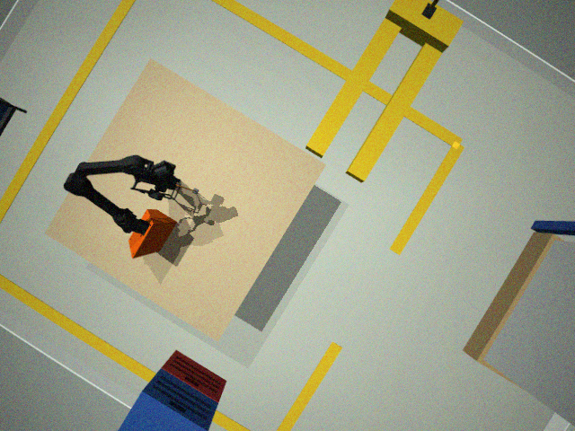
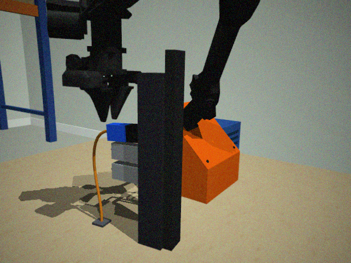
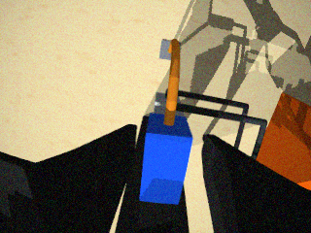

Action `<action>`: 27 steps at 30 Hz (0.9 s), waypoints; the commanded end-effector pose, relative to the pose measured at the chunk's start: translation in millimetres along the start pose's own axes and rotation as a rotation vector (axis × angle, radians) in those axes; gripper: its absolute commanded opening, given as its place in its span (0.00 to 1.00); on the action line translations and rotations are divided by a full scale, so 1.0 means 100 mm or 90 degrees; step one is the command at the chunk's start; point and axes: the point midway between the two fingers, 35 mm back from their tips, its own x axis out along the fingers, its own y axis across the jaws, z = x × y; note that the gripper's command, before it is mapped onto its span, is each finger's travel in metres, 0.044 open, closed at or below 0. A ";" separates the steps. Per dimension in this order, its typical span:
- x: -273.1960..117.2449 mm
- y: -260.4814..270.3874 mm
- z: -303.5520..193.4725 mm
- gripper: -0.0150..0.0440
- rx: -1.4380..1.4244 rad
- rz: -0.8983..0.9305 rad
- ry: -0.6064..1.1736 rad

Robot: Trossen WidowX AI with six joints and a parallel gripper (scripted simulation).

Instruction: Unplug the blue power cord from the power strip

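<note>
My gripper (image 2: pixel 109 117) hangs just above the blue plug (image 2: pixel 116 132), fingers partly apart and clamped on nothing. From the wrist view the plug (image 3: pixel 166 161) sits between the fingers without touching. It is seated in the upright black power strip (image 2: pixel 160 158), its orange cord (image 2: pixel 97 175) dropping to the tan mat (image 2: pixel 269 212).

Background clutter I see on screen

Orange box (image 2: pixel 209 166) right of centre; blue rack post (image 2: pixel 45 73) at upper left.
</note>
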 end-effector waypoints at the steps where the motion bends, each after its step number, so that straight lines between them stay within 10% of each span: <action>1: 0.01 -0.02 -0.08 0.53 0.006 -0.001 0.005; 27: 0.11 -0.02 -0.19 0.44 0.002 -0.002 0.003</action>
